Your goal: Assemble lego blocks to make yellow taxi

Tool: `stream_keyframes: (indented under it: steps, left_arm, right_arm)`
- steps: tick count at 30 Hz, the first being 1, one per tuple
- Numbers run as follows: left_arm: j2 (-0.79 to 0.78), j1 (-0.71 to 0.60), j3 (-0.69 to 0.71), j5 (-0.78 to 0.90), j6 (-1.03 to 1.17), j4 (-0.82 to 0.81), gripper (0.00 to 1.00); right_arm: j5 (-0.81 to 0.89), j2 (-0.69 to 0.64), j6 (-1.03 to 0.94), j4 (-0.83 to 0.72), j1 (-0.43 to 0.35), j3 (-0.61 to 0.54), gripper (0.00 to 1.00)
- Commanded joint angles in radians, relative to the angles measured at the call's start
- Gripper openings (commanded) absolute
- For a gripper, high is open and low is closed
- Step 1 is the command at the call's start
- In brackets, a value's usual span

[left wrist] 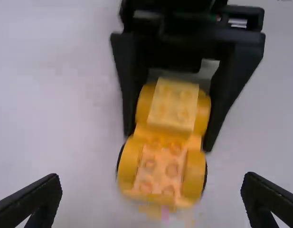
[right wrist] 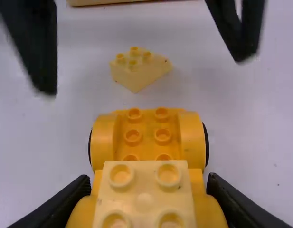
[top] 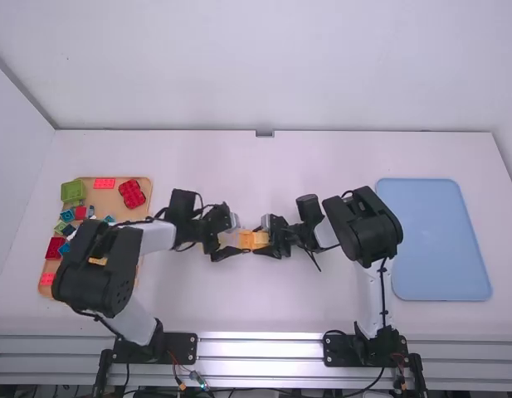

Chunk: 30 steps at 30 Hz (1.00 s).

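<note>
1. Taking the chassis as the clock's centre in the high view, twelve pointing away from the camera, the yellow chassis (top: pixel 254 240) is between the two grippers, near the middle of the white table (top: pixel 264 311).
2. The right gripper (top: pixel 267 240) comes in from three o'clock, its fingers clamped on the sides of the chassis at that end.
3. On that same end of the chassis sits a pale yellow studded block (right wrist: pixel 144 194). The other end has two rounded yellow fenders with bare studs between them and dark wheel edges outside.
4. The left gripper (top: pixel 231 237) comes in from nine o'clock, with its fingers wide apart.
5. Between those fingers, touching neither, is a pale yellow sloped block (right wrist: pixel 137 71) with studs, apart from the chassis; it appears to rest on the table, though its underside is hard to judge.
6. Well out at nine o'clock lies a wooden tray (top: pixel 114 208) of loose pieces. By the tray's own clock, a green block (top: pixel 73 191) is at eleven, a flat red piece (top: pixel 104 183) at twelve and a red block (top: pixel 132 194) at one.
7. Well out at three o'clock lies a blue tray (top: pixel 434 240).
</note>
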Motion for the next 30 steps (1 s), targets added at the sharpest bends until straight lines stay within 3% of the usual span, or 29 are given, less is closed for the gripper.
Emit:
stream_keyframes:
  steps: [1, 5, 8, 12, 15, 21, 26, 30]
  left_arm:
    - [-0.021, 0.126, 0.031, 0.154, 0.161, -0.105, 0.99]
    - [0.023, 0.251, 0.077, 0.236, 0.396, -0.305, 0.99]
    - [0.08, 0.275, 0.106, 0.212, 0.476, -0.339, 1.0]
    - [0.158, 0.26, 0.151, 0.164, 0.497, -0.342, 0.99]
    - [0.219, 0.263, 0.199, 0.159, 0.576, -0.392, 0.99]
    - [0.269, 0.259, 0.282, 0.144, 0.76, -0.57, 1.0]
    - [0.326, 0.252, 0.326, 0.118, 0.775, -0.6, 1.0]
    - [0.346, 0.253, 0.325, 0.126, 0.849, -0.616, 0.99]
  right_arm:
    - [-0.015, 0.019, 0.01, -0.002, -0.011, 0.004, 0.64]
    - [-0.051, 0.019, 0.01, -0.004, -0.011, 0.006, 0.66]
    - [-0.049, 0.019, 0.01, -0.002, -0.011, 0.004, 0.66]
    - [-0.046, 0.019, 0.042, 0.003, -0.004, 0.005, 0.89]
    - [-0.044, 0.015, 0.135, 0.048, -0.008, 0.004, 1.0]
    - [-0.044, -0.061, 0.194, 0.008, -0.02, 0.002, 0.99]
    - [-0.031, -0.235, 0.131, -0.139, -0.02, -0.034, 0.99]
    - [0.077, -0.395, 0.093, -0.267, -0.018, -0.066, 0.99]
